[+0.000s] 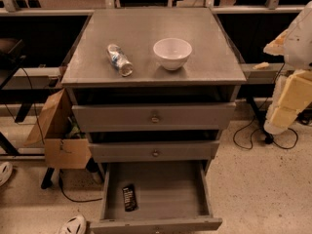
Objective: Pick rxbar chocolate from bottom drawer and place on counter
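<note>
The bottom drawer (165, 189) is pulled out, showing its flat grey floor. The rxbar chocolate (129, 198), a small dark bar with pale lettering, lies flat near the drawer's front left corner. The grey counter (146, 30) tops the cabinet. My arm comes in at the right edge, and its gripper (271, 50) hovers just off the counter's right side well above counter height, far above and to the right of the bar. Nothing shows in the gripper.
A white bowl (172, 53) and a clear plastic bottle (119, 60) lying on its side sit on the counter. The two upper drawers (155, 117) are slightly open. A cardboard box (58, 135) and cables lie on the floor at the left.
</note>
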`<state>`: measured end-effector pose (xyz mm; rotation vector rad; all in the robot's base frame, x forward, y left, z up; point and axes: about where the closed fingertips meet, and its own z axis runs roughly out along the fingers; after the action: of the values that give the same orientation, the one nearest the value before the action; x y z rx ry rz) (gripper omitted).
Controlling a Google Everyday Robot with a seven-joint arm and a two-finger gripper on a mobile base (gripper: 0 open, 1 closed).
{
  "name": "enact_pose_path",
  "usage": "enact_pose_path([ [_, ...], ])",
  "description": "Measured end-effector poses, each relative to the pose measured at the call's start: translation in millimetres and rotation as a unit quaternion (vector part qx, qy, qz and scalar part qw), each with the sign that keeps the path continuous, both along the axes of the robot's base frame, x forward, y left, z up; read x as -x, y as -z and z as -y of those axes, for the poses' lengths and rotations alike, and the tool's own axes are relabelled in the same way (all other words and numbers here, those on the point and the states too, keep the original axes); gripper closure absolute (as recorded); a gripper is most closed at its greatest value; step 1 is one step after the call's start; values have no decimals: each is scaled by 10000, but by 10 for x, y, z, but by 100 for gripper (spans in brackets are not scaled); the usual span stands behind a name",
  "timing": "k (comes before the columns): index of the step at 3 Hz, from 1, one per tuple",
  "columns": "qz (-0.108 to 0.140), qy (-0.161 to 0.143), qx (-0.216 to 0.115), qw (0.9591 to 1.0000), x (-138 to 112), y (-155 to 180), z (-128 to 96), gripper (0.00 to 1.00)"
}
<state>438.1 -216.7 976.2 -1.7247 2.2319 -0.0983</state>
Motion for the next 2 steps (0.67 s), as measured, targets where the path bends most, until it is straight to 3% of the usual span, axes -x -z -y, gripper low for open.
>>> enact_pose_path([
  [1, -1, 1, -1, 10000, 0, 1, 0, 0],
  [2, -183, 331, -191, 9991, -62, 245, -105, 0],
])
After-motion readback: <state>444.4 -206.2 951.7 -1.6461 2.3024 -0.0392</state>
